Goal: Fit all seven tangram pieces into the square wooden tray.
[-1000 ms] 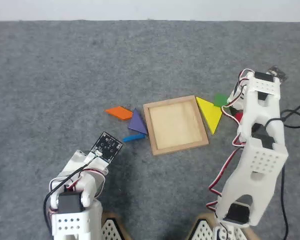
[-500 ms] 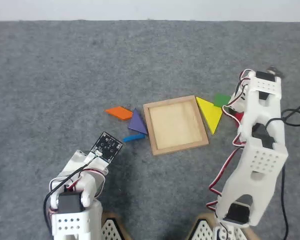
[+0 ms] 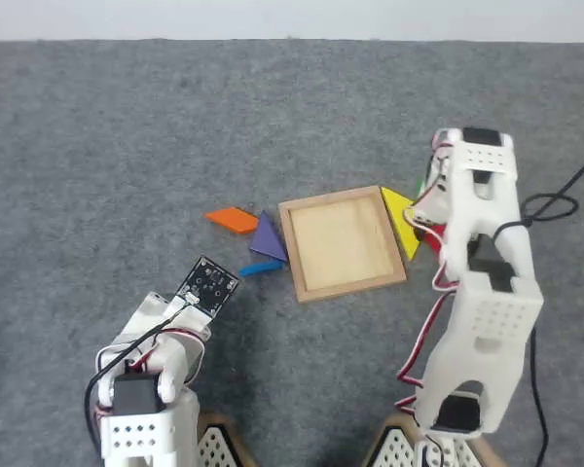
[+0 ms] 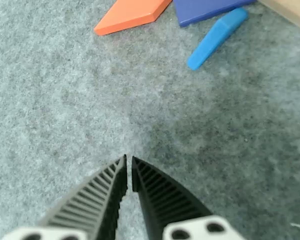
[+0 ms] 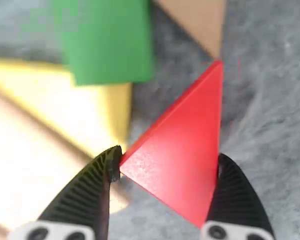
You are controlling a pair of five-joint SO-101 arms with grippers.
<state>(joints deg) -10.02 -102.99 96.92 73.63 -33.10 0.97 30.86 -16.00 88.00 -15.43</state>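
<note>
The square wooden tray (image 3: 298, 279) lies mid-table with nothing in it. Left of it lie an orange parallelogram (image 3: 233, 219), a purple triangle (image 3: 267, 236) and a small blue piece (image 3: 261, 267). A yellow triangle (image 3: 397, 216) touches the tray's right side, partly under my right arm (image 3: 477, 224). My right gripper (image 5: 167, 160) is shut on a red triangle (image 5: 182, 160), beside the yellow triangle (image 5: 65, 105), a green piece (image 5: 107, 40) and a tan triangle (image 5: 195, 20). My left gripper (image 4: 129, 162) is shut on nothing, low over the carpet short of the blue piece (image 4: 217, 37).
Grey carpet covers the table. The left arm (image 3: 151, 379) is folded back at the near left. The right arm's cables (image 3: 555, 209) loop beside it. Open carpet lies beyond the tray and to the far left.
The right arm has swung left toward the tray, carrying the red triangle with it, and now covers the green piece and part of the yellow triangle. The left arm has not moved.
</note>
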